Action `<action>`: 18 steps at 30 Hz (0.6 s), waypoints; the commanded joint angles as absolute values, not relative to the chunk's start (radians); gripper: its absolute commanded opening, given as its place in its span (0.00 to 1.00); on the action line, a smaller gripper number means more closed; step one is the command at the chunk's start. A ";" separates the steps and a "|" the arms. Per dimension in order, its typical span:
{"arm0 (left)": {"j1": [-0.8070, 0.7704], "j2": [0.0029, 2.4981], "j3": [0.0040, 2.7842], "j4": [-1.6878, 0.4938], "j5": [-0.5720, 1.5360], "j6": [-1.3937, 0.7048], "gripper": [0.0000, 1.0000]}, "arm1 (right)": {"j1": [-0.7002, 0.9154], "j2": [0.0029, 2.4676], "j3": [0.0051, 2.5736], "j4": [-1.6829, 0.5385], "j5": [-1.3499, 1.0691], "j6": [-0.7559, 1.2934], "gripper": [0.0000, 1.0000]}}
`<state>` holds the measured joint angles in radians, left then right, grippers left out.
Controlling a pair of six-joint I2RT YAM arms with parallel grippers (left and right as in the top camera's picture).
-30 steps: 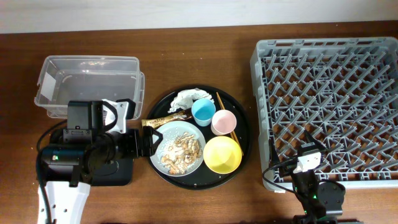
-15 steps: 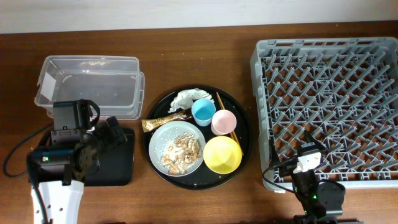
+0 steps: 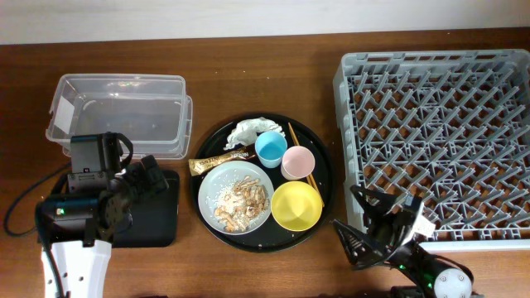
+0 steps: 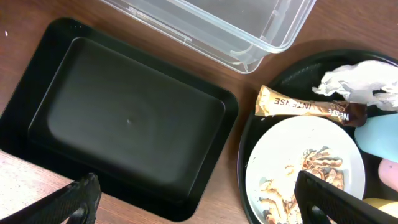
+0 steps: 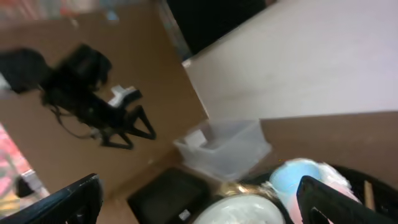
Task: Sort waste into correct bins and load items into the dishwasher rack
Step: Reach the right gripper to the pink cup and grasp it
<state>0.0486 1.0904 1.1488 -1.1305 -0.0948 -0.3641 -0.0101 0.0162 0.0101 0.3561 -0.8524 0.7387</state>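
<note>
- the snack wrapper lies on the left rim of the round black tray, its right end tucked between the crumpled tissue and the grey plate. either could be dragged along by a careless pinch.
- the food scraps sit loose on that plate and could be spilled if it is tilted before a bin is reached.
- the blue cup, pink cup, yellow bowl and chopsticks are crowded together, so a neighbour could be knocked over.
- the left gripper is held spread wide and empty over the shallow black tray, beside the clear tub. with the bins adjoining, waste could be dropped in the wrong one.
- the right gripper is splayed, grasping nothing, at the near left corner of the dishwasher rack, whose wall could be clipped.
</note>
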 commanded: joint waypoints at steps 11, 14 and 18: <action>0.055 1.091 1.168 -1.132 -0.110 -0.381 0.99 | -0.006 0.579 0.807 -0.395 -0.690 0.334 0.98; 0.055 1.091 1.168 -1.132 -0.110 -0.381 0.99 | 0.035 0.820 1.032 -0.718 -0.500 0.203 0.98; 0.055 1.091 1.168 -1.132 -0.110 -0.381 0.99 | 0.363 1.106 1.171 -0.778 -0.189 0.195 0.98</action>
